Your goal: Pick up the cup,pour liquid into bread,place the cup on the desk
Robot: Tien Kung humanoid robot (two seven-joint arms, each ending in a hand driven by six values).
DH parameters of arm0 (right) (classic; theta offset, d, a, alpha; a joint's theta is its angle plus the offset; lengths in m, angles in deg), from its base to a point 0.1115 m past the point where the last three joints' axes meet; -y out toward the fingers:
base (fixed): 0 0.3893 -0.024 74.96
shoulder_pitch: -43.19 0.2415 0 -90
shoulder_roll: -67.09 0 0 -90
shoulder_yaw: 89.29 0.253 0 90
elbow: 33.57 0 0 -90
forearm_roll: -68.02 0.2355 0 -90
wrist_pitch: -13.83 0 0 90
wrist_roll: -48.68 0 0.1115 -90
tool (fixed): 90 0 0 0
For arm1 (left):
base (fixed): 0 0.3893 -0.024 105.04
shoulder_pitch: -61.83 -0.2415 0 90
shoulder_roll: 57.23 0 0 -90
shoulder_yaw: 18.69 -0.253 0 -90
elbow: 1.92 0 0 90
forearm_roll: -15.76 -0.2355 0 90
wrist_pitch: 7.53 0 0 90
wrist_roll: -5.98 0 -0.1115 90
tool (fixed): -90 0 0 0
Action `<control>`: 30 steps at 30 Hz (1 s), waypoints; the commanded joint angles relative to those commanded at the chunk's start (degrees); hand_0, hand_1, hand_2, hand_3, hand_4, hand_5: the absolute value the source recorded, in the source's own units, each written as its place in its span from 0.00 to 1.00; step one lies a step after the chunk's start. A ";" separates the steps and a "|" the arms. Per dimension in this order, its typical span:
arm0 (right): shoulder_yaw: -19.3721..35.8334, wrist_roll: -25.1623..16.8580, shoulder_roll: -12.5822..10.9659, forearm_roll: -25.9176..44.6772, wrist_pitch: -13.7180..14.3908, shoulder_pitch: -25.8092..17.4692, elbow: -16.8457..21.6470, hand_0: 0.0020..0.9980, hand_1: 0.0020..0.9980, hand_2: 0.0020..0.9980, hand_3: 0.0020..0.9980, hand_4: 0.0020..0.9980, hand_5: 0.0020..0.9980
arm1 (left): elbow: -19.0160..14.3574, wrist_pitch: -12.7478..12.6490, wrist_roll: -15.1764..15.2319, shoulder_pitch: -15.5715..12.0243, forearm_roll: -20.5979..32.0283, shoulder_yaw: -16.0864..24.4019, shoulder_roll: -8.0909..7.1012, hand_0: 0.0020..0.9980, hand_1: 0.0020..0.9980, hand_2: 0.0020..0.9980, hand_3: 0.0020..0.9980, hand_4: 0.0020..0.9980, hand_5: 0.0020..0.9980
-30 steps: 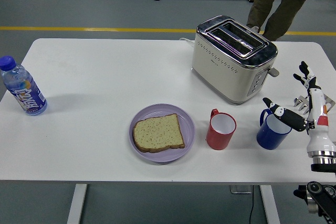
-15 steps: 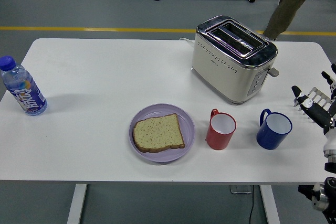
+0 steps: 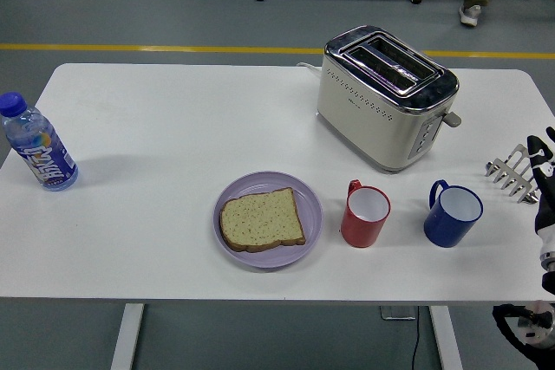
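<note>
**A:** What do you have on the right hand (image 3: pixel 545 181) at this moment?

**B:** I see only a part of it, at the right edge of the head view, just beside the small metal toast rack (image 3: pixel 512 174). It holds nothing. The fingers (image 3: pixel 536 147) are cut by the frame, so I cannot tell if they are released or clenched. The left hand is not in view.

**A:** And the cup?

**B:** There are two. The blue mug (image 3: pixel 453 214) stands upright on the counter (image 3: pixel 173 127), near the right hand but apart from it. Its axis is vertical, the mouth is up, and the handle points to the far left, away from my hand. I judge this is good: the body of the mug is free for a grasp from the right side. The red mug (image 3: pixel 365 213) stands between the blue one and the purple plate (image 3: pixel 308 192), also upright, with its handle to the far left.

**A:** The bread?

**B:** One slice of bread (image 3: pixel 261 218) lies flat on the plate, left of both mugs, so a pour goes leftward. The toaster (image 3: pixel 386 96) stands behind the mugs, and a water bottle (image 3: pixel 37 146) is far at the left edge, well apart.
</note>
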 joint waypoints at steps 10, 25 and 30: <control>2.03 3.52 0.85 5.14 -3.13 1.12 -3.82 0.67 0.56 0.61 0.59 0.74 0.12 | 0.00 -0.04 0.26 0.44 1.02 -0.54 0.00 0.68 0.68 0.70 0.54 0.25 1.00; 2.92 4.73 2.35 8.84 -8.02 3.46 -10.09 0.66 0.55 0.61 0.58 0.72 0.08 | -0.08 -0.04 0.20 0.79 0.99 -0.54 0.00 0.68 0.68 0.70 0.54 0.25 1.00; 3.36 4.88 2.41 8.54 -8.32 3.39 -10.12 0.65 0.54 0.60 0.58 0.71 0.07 | -0.09 -0.03 0.18 0.87 1.00 -0.56 0.00 0.68 0.68 0.70 0.54 0.25 1.00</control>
